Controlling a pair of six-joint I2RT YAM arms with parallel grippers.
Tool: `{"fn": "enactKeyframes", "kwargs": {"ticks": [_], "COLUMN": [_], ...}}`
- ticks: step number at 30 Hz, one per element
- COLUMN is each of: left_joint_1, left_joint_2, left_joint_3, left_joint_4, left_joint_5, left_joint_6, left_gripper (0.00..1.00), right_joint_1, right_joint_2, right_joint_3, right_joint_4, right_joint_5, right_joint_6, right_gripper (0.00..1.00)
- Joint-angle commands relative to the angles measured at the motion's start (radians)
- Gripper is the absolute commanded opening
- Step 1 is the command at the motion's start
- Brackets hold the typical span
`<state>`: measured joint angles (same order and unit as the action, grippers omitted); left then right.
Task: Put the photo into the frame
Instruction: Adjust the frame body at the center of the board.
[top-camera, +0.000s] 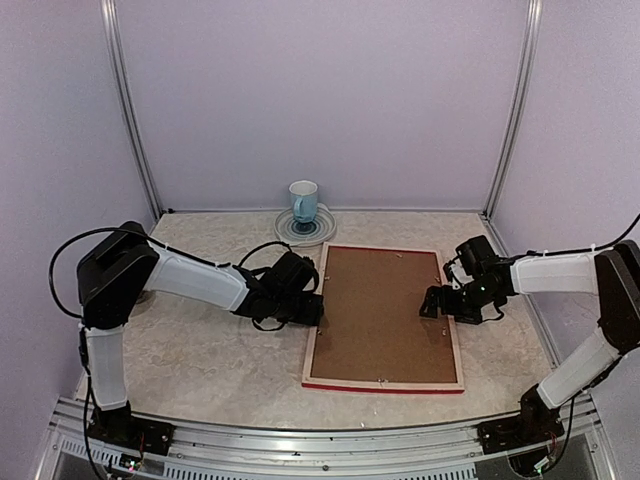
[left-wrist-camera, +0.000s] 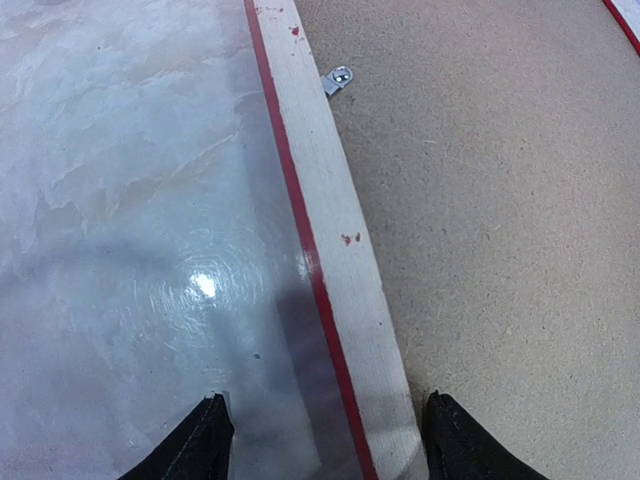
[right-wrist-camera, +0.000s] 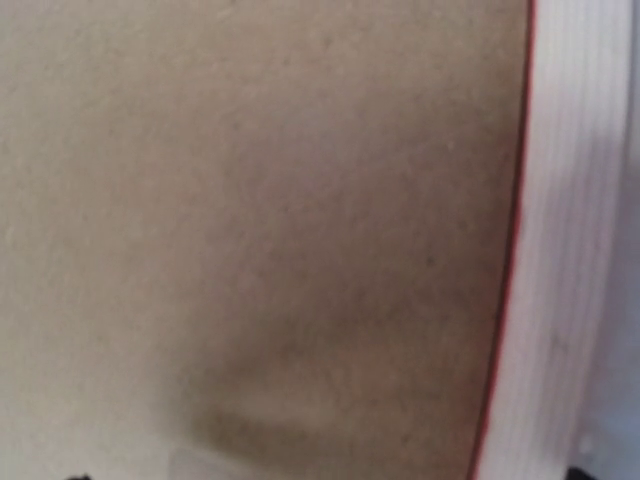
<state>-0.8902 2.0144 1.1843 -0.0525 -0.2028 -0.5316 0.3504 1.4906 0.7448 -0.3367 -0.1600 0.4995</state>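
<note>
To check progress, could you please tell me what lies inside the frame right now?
A brown backing board fills the frame, lying reverse up. Whatever is beneath the board is covered; no photo shows.

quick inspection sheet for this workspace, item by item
surface: marbled beige table
job's things: frame lies face down, brown backing board in it; photo not seen
clutter: mug on a plate at the back
grippers: left gripper open, fingers astride the frame's left rail; right gripper open over the board's right side
cables: black cable loops off the left arm; another runs to the right arm
surroundings: pale walls, metal posts
</note>
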Motion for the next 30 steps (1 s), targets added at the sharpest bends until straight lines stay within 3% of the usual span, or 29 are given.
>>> {"fn": "enactKeyframes", "kwargs": {"ticks": [1, 14, 30], "left_joint_1": [0.008, -0.027, -0.019], "left_joint_2": [-0.034, -0.077, -0.089], "left_joint_3": [-0.053, -0.086, -0.066], "left_joint_4": [-0.025, -0.010, -0.004], "left_joint_5": [0.002, 0.039, 0.038], "left_joint_6": [-0.015, -0.034, -0.029], "left_gripper": [0.65, 0.62, 0.69], "right_joint_1": [-0.007, -0.006, 0.022], "right_joint_2": [0.035, 0.065, -0.157], "right_joint_3": [0.067, 0.111, -0.042], "right_joint_4": [0.044, 0.039, -0.086], "right_joint_5": [-0.031, -0.042, 0.032], "right_joint_6": [0.002, -0.030, 0.019], "right_gripper": [0.99, 0.99, 0.95]}}
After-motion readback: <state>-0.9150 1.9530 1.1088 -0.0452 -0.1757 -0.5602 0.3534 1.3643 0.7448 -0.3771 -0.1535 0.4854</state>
